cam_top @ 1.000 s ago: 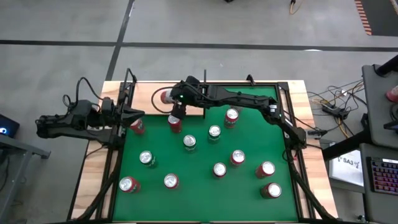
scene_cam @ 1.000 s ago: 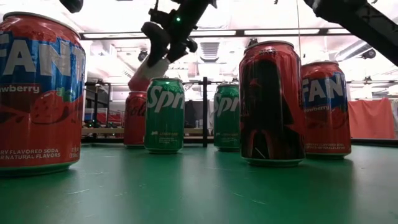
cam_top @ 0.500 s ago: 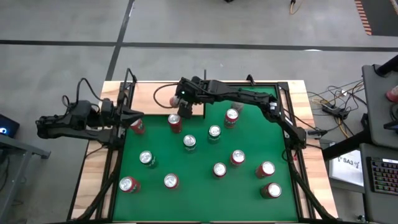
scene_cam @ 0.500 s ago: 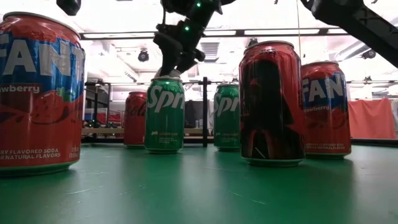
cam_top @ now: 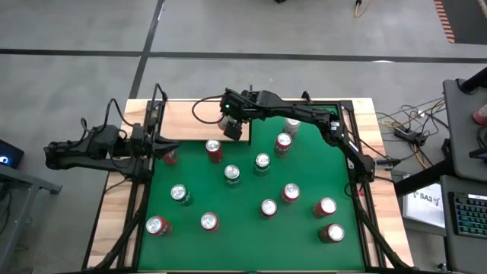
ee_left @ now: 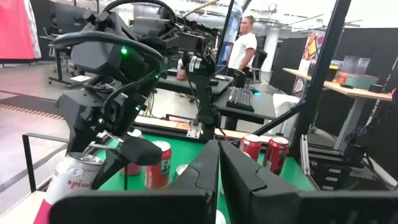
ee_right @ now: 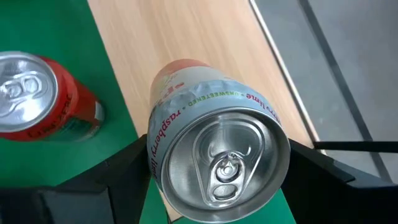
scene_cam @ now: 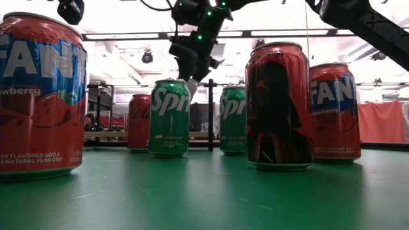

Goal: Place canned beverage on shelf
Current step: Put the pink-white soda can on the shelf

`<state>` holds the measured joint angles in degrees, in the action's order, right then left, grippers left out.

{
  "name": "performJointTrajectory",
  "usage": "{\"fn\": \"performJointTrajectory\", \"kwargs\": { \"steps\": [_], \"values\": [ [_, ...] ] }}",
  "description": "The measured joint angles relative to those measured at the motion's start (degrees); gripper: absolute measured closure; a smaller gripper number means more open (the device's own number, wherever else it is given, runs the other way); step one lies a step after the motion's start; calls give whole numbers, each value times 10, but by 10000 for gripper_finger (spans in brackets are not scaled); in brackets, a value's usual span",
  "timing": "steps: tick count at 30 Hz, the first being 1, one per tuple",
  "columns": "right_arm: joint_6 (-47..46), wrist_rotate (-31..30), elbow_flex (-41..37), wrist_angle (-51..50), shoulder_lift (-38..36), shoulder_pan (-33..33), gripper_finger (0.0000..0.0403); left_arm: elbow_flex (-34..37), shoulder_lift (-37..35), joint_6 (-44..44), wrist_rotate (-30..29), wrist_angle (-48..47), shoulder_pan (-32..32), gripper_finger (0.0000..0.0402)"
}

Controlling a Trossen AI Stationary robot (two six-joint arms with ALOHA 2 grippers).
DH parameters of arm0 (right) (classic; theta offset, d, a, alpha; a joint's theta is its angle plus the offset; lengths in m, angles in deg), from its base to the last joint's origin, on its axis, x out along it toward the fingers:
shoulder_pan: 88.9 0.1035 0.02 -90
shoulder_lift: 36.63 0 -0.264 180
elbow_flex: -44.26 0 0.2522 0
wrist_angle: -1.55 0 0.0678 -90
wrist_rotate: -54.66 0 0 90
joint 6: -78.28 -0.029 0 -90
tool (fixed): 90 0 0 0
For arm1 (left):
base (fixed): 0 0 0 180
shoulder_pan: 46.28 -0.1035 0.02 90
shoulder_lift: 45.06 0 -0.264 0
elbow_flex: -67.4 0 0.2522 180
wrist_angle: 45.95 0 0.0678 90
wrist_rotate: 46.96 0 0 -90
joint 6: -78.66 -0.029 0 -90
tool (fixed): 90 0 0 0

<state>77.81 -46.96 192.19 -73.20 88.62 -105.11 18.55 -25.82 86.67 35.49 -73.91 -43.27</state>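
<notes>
Pale wood marks the flat rectangular shelf point(cam_top: 194, 122) at the far left of the green felt table point(cam_top: 243, 236) in our high view, where the right gripper point(cam_top: 230, 124) hangs at its right end and the left gripper point(cam_top: 161, 141) waits at the table's left edge near a red can point(cam_top: 168, 155). From the low view we see the right gripper point(scene_cam: 190, 67) above a green Sprite can point(scene_cam: 169, 118). In the left wrist view our left fingers point(ee_left: 199, 186) are pressed together, holding nothing. In the right wrist view our right fingers point(ee_right: 124, 168) clamp a pale pink-and-silver raspberry-lime can point(ee_right: 214, 146) over the shelf point(ee_right: 186, 31).
</notes>
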Motion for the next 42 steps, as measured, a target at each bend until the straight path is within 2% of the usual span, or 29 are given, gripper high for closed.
{"fn": "performJointTrajectory", "kwargs": {
  "steps": [26,42],
  "values": [
    [5,1,-5,0,0,0,120,0,14,0,0,0,0,402],
    [13,1,-46,2,0,-1,110,0,15,-4,0,1,0,402]
  ]
}}
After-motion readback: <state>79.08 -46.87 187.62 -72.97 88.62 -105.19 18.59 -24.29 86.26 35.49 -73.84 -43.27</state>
